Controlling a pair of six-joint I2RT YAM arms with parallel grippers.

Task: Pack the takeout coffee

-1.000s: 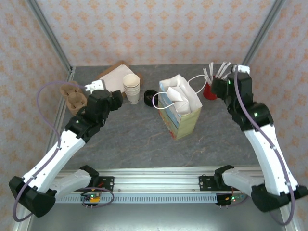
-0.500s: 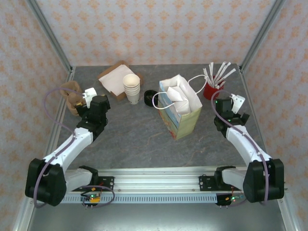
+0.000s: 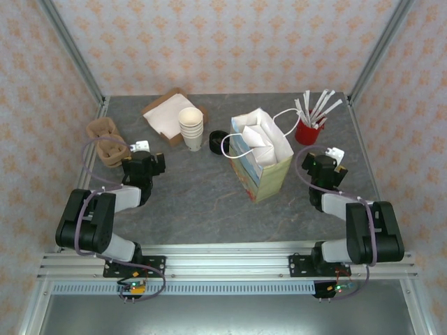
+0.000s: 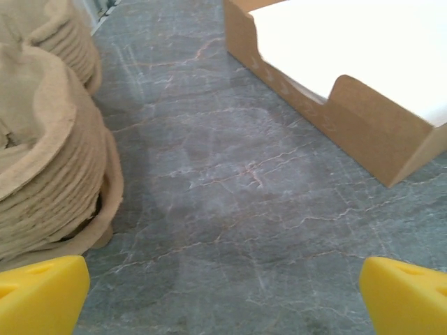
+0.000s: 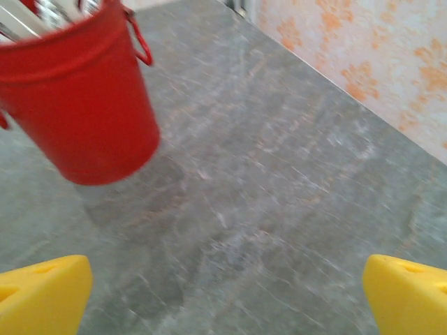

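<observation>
Both arms sit folded by their bases. I read this as a rest pose, with packing likely done. The coffee is probably inside the bag (image 3: 269,171) mid-table, hidden by its walls; I can't confirm. Next move: verify the cup. Left gripper (image 4: 223,300): jaws fully spread, empty, over bare table (image 4: 230,209). Right gripper (image 5: 223,296): the same, near the red bucket (image 5: 77,98).

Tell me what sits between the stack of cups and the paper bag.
In the top view, a stack of black lids stands between the cup stack and the paper bag.
</observation>
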